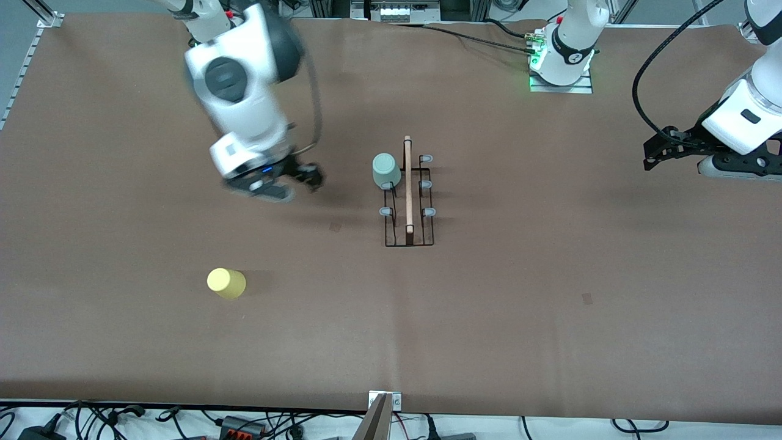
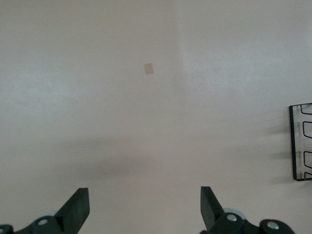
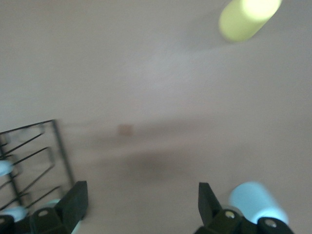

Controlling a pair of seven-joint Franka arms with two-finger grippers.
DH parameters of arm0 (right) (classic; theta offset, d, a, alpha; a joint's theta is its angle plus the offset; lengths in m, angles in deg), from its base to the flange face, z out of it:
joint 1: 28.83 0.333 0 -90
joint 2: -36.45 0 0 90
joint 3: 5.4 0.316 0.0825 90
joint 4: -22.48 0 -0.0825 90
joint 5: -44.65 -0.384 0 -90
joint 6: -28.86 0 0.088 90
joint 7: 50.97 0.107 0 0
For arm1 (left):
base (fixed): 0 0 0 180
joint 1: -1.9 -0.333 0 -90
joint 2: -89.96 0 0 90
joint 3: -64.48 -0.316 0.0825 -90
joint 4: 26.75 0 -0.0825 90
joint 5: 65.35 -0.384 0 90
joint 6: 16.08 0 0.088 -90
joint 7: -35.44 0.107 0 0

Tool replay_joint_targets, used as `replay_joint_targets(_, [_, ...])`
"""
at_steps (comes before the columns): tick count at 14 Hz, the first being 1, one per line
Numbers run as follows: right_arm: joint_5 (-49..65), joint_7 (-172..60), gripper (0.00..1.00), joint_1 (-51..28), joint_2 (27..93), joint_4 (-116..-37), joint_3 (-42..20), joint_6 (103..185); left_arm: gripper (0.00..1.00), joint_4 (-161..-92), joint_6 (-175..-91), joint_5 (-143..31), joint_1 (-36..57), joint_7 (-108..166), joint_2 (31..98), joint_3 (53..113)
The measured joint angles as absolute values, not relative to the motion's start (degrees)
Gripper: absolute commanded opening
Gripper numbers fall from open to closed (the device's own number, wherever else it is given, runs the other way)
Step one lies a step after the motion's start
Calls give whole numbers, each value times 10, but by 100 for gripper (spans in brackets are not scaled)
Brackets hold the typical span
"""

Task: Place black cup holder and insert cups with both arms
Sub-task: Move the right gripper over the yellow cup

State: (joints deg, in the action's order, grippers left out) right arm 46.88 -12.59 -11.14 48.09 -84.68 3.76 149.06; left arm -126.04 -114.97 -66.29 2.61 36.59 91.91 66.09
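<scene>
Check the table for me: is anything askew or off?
Nothing stands out. The black cup holder stands upright with the green cup on a peg; the yellow cup waits on the table.

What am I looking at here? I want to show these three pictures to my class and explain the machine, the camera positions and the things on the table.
These are two white robot arms at a brown table. The large picture looks down from across the table; the other two come from cameras on each arm's wrist.

The right pincer is open and empty over bare table beside the black cup holder, a wire rack with a wooden handle. The left pincer, also open and empty, waits at its own end of the table.

A sage green cup sits upside down on one peg. A yellow cup stands nearer the front camera, toward the right arm's end. The right wrist view also shows a light blue cup.
</scene>
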Motion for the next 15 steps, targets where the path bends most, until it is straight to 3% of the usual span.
replay_joint_targets(6, [469, -386, 100, -262, 528, -852, 34, 1586, 100, -1260, -1149, -663, 26, 366, 919, 662])
replay_joint_targets(15, [494, -450, 100, -280, 678, -809, 26, 1770, 100, -1260, -1149, -663, 26, 366, 919, 663])
